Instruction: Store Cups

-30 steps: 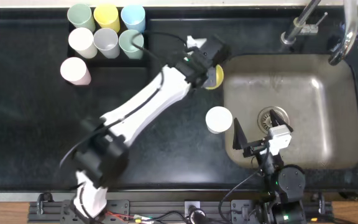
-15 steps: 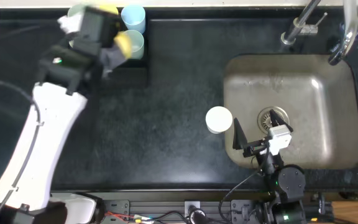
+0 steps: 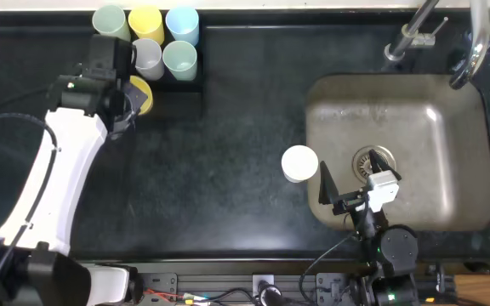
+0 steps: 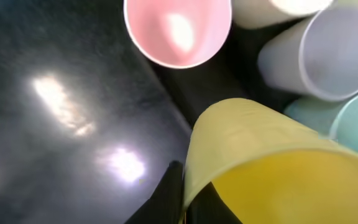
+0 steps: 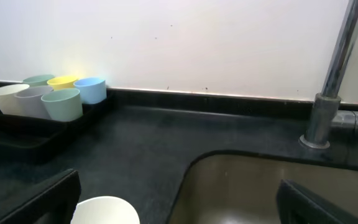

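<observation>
Held yellow cup [image 4: 272,168] is pinched by its rim in L gripper [image 3: 131,95], over front-middle of black tray [image 3: 185,106], near pink cup [image 4: 178,31]. Tray holds green cup [image 3: 109,19], back-row yellow cup [image 3: 145,20], blue cup [image 3: 182,21], lavender cup [image 3: 149,54], mint cup [image 3: 179,58] & cream cup [image 4: 260,7]. White cup [image 3: 299,163] sits on counter [image 3: 228,187] beside sink [image 3: 310,127]; R gripper [image 5: 179,202] is spread wide, over the sink.
</observation>
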